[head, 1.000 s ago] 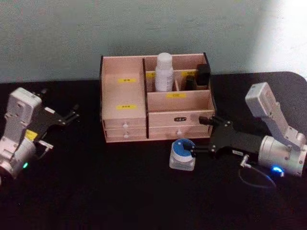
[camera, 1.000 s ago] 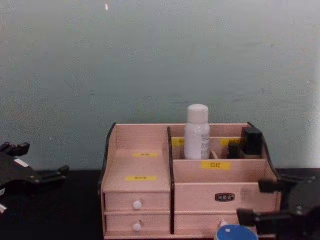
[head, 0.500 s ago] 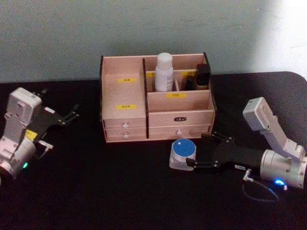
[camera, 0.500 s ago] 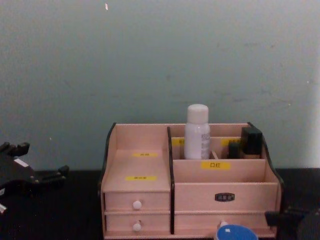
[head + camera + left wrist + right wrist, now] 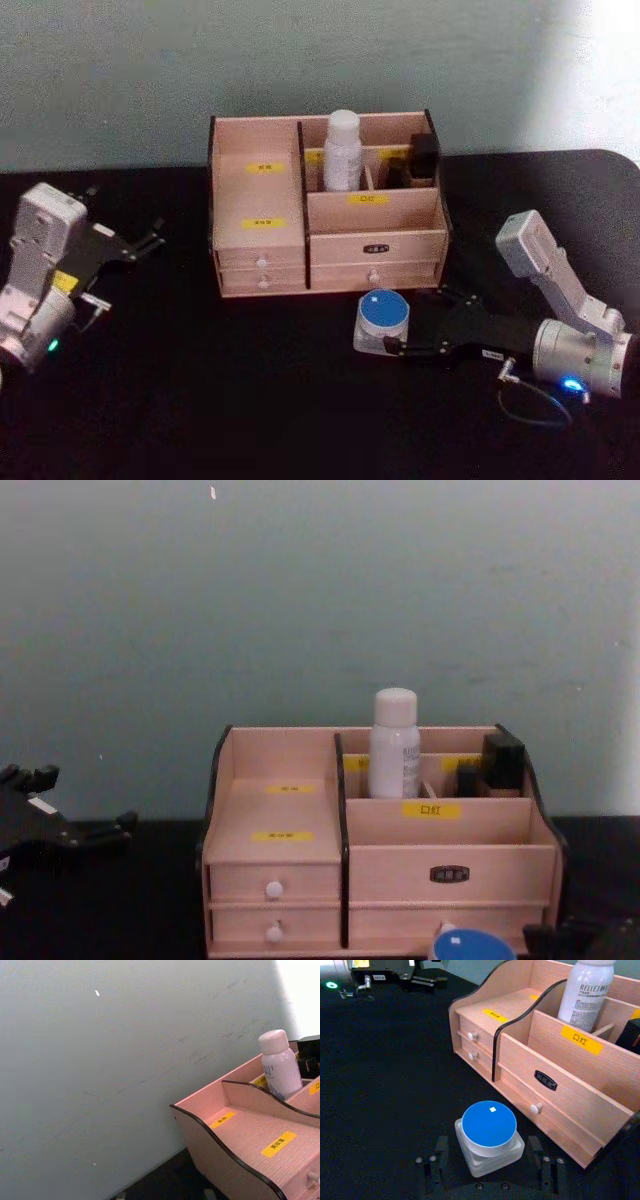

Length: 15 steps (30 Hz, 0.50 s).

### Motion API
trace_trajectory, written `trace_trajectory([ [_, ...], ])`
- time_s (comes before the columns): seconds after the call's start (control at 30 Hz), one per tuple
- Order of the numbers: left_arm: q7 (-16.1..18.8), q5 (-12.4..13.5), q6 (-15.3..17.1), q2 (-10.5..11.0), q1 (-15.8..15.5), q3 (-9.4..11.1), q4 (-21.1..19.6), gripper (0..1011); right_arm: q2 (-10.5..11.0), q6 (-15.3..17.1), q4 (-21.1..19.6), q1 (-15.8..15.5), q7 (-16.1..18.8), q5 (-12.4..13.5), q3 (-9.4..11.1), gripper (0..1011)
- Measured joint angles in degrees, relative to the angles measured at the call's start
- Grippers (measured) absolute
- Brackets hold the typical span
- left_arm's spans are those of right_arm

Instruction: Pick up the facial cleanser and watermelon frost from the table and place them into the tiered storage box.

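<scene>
The tiered storage box (image 5: 260, 250) stands at the upper middle of the head view on a black table (image 5: 250, 400), with a pale grey-green wall (image 5: 150, 70) behind it. Its stepped left side carries two yellow labels (image 5: 264, 223), and small drawers with white knobs (image 5: 373, 276) run along the front.

A white bottle (image 5: 341, 150) stands upright in a rear compartment just right of the tall dark-edged divider. Its long axis is vertical and its cap points up. A dark, blocky item (image 5: 424, 155) stands in the rear right compartment, near the bottle but apart from it.

A blue-lidded jar (image 5: 382, 318) sits on the table just in front of the box's lower right drawer, at the lower middle-right of the head view. It is squat and upright, with the round blue lid facing up over a clear, squarish base.

The right gripper (image 5: 410, 322) reaches in from the right, low over the table. Its jaws are spread, one to each side of the jar. In the right wrist view a narrow gap shows between each one and the base, so nothing is clamped. The drawer front rises close behind the jar.

The left gripper (image 5: 155, 235) is parked at the left edge, well apart from the box, and its jaws are parted and empty.
</scene>
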Motion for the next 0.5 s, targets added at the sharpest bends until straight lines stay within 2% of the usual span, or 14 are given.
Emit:
trace_trajectory([
  [0.5,0.0,0.0,0.0,0.0,0.0,0.0,0.0,1001,-2.3,0.0,3.1,2.4,0.3,0.0,-1.5,1003],
])
